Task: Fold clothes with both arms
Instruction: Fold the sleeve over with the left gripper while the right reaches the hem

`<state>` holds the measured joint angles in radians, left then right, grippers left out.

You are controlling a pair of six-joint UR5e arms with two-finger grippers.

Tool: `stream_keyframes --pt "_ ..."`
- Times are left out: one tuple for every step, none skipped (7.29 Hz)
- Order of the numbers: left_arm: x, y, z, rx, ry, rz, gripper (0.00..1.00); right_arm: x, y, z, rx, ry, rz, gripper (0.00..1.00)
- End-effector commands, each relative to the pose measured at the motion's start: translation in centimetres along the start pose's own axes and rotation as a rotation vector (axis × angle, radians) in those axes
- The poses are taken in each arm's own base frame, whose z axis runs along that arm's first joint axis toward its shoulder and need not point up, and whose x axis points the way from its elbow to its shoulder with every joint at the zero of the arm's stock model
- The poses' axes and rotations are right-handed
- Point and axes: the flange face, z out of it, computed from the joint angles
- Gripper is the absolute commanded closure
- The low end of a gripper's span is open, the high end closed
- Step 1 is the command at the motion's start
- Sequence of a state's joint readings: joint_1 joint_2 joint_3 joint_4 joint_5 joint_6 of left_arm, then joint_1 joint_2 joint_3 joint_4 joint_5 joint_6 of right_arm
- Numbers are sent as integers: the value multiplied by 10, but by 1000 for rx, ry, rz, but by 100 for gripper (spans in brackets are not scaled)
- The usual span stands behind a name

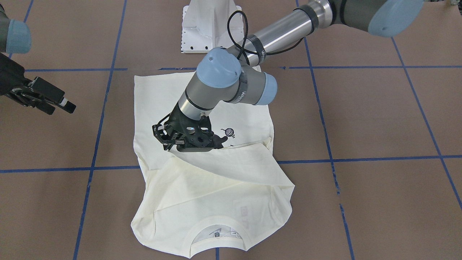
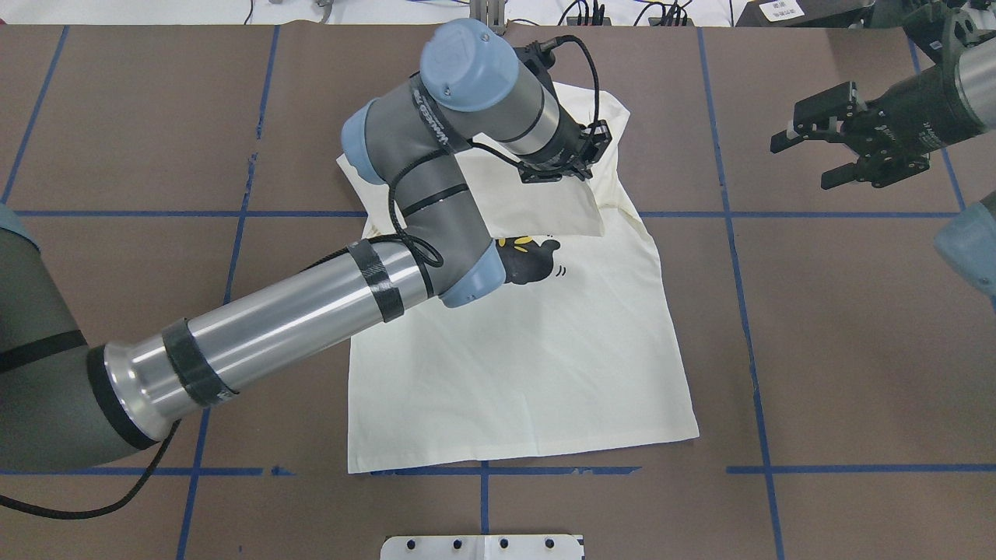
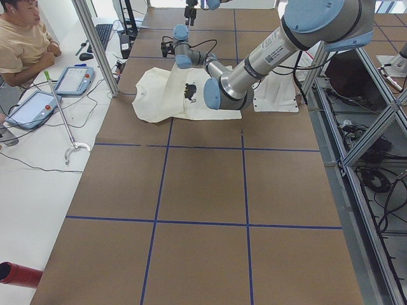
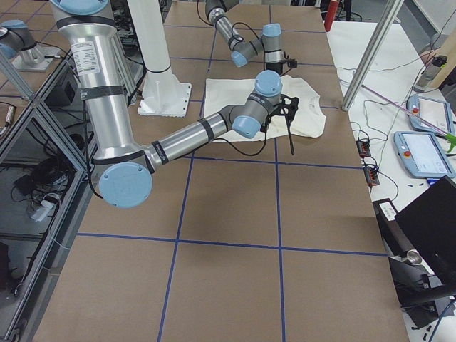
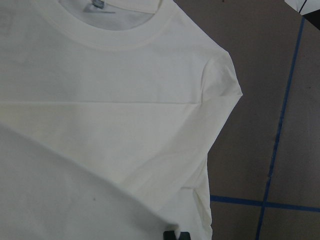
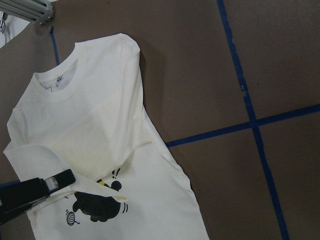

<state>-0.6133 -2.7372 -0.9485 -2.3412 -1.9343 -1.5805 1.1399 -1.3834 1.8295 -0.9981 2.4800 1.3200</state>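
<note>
The left gripper (image 1: 187,141) pinches the folded-over sleeve (image 1: 234,159) of the shirt (image 1: 216,191) at frame centre; if the thin cloth slips, or drags the layer beneath, the fold could land skewed; the right gripper (image 1: 54,101) hangs spread and empty, upper left; the cream shirt lies on the brown desk (image 1: 379,115), collar (image 1: 216,221) toward the bottom edge, black cat print (image 2: 531,260) partly covered.

The cream shirt (image 1: 216,187) is printed with a black-and-yellow cat (image 2: 529,260); the brown table (image 1: 379,119) is gridded in blue tape (image 1: 361,159).
</note>
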Motion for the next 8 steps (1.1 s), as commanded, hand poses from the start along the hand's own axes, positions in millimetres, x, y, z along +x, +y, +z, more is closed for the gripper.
stream_keyframes --pt "20 20 23 27 16 4 42 3 0 -2 5 1 3 0" --pt "-4 21 18 27 23 -28 12 3 -1 1 12 6 3 0" --pt "-12 29 -21 24 80 -23 12 -8 11 21 -5 13 -7 0" --pt "-45 34 -59 21 47 -30 15 -36 43 51 32 23 -4 0" --pt "-85 37 -99 14 17 -38 15 -52 80 87 60 34 51 0" --pt "-131 42 -144 27 8 -24 19 -61 120 125 26 50 127 1" --pt "-164 49 -175 33 5 31 19 -68 176 158 79 51 158 2" --pt "-185 53 -182 33 -8 35 18 -54 219 183 92 83 139 3"
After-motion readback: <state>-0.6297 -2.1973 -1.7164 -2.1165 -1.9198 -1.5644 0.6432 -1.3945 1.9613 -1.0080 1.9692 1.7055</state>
